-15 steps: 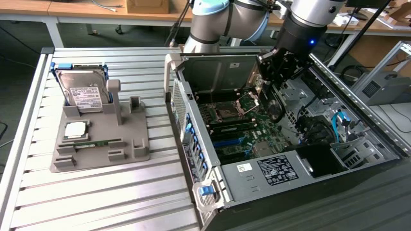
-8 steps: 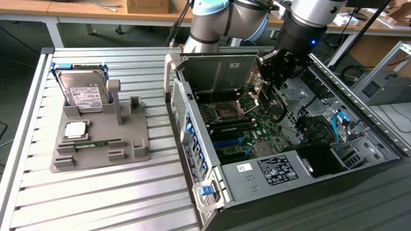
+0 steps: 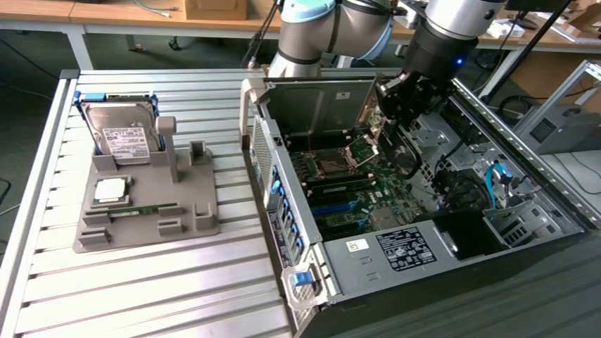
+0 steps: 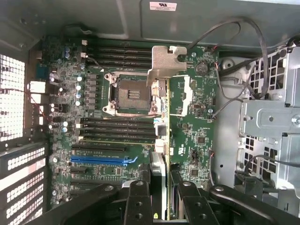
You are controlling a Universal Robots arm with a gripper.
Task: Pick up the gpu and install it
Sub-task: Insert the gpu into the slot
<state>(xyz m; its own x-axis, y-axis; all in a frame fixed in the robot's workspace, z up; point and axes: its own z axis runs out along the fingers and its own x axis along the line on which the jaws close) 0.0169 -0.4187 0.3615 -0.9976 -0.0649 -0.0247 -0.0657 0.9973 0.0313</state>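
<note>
My gripper (image 3: 398, 98) hangs inside the open computer case (image 3: 404, 246), above the motherboard (image 4: 93, 140). It is shut on the gpu (image 4: 162, 140), which the wrist view shows edge-on between the two black fingers (image 4: 138, 201). The card's silver bracket (image 4: 166, 63) sticks out at its far end, over the area beside the empty CPU socket (image 4: 129, 93). The card is held clear of the board, next to the long blue expansion slot (image 4: 101, 159) and the black slots around it. In the exterior view the gpu (image 3: 374, 130) hangs thin and dark below the gripper.
A grey fixture (image 3: 193, 211) on the slatted table at the exterior view's left holds a hard drive (image 3: 117, 134), a CPU (image 3: 111, 189) and a RAM stick (image 3: 131, 210). Loose cables (image 4: 248, 47) and a metal drive cage (image 4: 272, 117) flank the motherboard inside the case.
</note>
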